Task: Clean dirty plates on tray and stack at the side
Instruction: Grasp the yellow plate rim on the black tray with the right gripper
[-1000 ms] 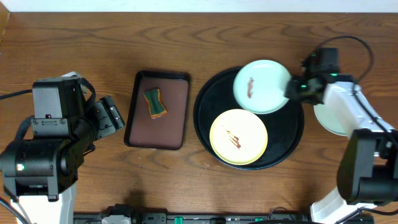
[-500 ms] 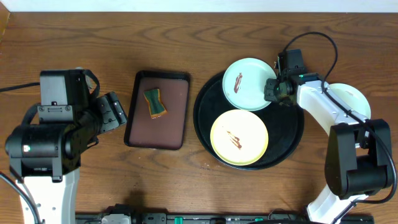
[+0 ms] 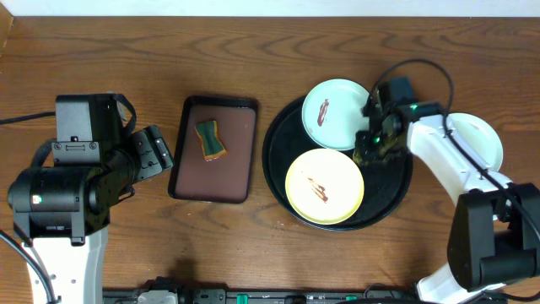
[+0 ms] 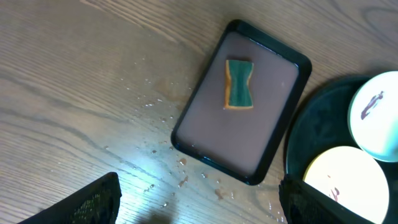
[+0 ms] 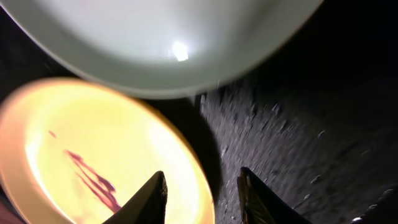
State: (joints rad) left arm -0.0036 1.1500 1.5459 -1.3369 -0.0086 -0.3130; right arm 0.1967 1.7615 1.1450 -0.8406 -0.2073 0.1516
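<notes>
The black tray point(image 3: 392, 181) holds a pale yellow plate point(image 3: 324, 186) with a brown-red smear. A mint plate point(image 3: 336, 114) with a smear lies at the tray's top middle, overlapping the rim. A third pale plate point(image 3: 485, 135) lies on the table right of the tray, partly under my right arm. My right gripper point(image 3: 371, 152) is open, low over the tray. In the right wrist view its fingers point(image 5: 202, 199) straddle the yellow plate's point(image 5: 93, 137) right rim, with the mint plate point(image 5: 155, 37) above. My left gripper point(image 3: 156, 156) is open and empty above the table, left of everything.
A rectangular dark brown tray point(image 3: 236, 160) with a green-and-orange sponge point(image 3: 210, 139) lies left of the black tray. In the left wrist view, water drops point(image 4: 155, 106) spot the wood beside it.
My right gripper carried the mint plate left across the tray, let it go, and moved down to the yellow plate's rim. The left arm shifted slightly.
</notes>
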